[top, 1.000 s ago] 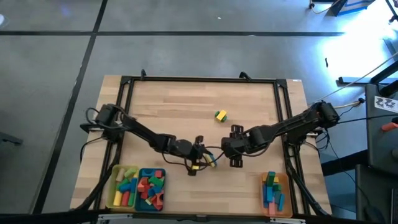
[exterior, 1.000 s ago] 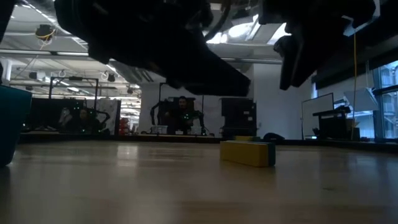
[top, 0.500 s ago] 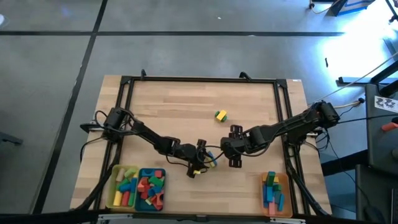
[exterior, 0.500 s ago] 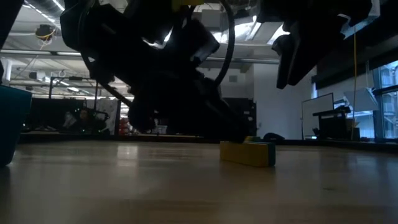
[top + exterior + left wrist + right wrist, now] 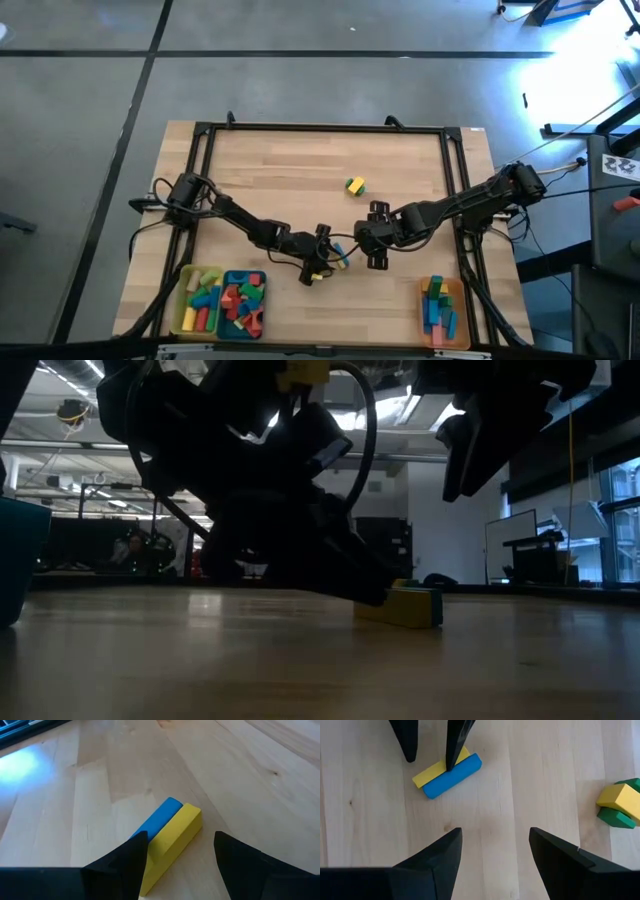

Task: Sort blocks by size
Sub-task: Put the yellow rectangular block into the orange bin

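Observation:
A yellow bar (image 5: 175, 837) and a blue bar (image 5: 160, 817) lie flat, side by side and touching, on the wooden table's near middle (image 5: 336, 259). My left gripper (image 5: 181, 837) is open and low over them. One finger (image 5: 452, 755) stands at the seam between the two bars. The other finger (image 5: 409, 745) stands beyond the yellow bar's outer side, so the fingers stand on either side of the yellow bar (image 5: 432, 772). My right gripper (image 5: 379, 237) is open and empty, hovering just right of the bars. A yellow block on a green one (image 5: 354, 185) sits farther back. My left gripper comes from above, slanting from the table's left, with its fingers across the yellow bar. One fingertip (image 5: 451, 766) stands at the seam beside the blue bar (image 5: 455, 776). I cannot tell whether it touches either bar. Both bars lie flat on the table.
Near the front edge stand a yellow tray (image 5: 185, 318) and a teal tray (image 5: 228, 318) at the left, both holding several mixed blocks. An orange tray (image 5: 457, 300) with several blue and green blocks stands at the right. A black frame (image 5: 320, 127) borders the table.
My left gripper has come down toward the table, a little toward its near right, onto the yellow and blue bars, staying open. The bars have kept their place. My right gripper has kept still.

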{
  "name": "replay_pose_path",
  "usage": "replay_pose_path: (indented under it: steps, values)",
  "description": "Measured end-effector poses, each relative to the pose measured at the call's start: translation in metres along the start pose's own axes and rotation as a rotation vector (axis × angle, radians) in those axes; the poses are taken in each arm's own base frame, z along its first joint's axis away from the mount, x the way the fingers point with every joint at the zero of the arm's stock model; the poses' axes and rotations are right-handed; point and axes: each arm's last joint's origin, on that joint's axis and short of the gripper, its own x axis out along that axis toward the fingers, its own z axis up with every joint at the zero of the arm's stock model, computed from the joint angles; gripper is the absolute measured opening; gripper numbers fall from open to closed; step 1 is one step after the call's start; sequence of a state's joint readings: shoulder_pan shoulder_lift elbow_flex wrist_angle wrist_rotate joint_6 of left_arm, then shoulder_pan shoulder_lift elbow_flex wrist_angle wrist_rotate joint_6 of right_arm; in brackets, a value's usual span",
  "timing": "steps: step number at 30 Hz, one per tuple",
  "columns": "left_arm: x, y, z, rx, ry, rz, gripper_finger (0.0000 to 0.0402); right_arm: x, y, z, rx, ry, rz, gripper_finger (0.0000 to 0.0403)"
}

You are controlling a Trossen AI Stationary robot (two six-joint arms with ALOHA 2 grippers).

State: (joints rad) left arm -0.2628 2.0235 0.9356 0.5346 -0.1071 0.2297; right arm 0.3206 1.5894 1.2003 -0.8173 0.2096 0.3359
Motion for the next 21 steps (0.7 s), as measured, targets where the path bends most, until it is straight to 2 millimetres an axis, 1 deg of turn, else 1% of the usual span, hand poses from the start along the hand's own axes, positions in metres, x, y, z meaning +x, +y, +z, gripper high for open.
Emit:
replay_pose_path:
  steps: [11,18,21]
  values:
    - [-0.0013,-0.0098,0.0023,0.011,-0.006,-0.021,0.0210,0.0001,0.0000,0.0000,0.000,0.000,0.000,0.0232]
    - [-0.0013,-0.0092,0.0026,0.019,-0.011,-0.019,0.0210,0.0002,0.0001,0.0001,0.000,0.000,0.000,0.0232]
    - [-0.0014,-0.0083,0.0056,0.023,-0.044,-0.011,0.0210,0.0002,0.0001,0.0001,0.000,0.000,0.000,0.0232]
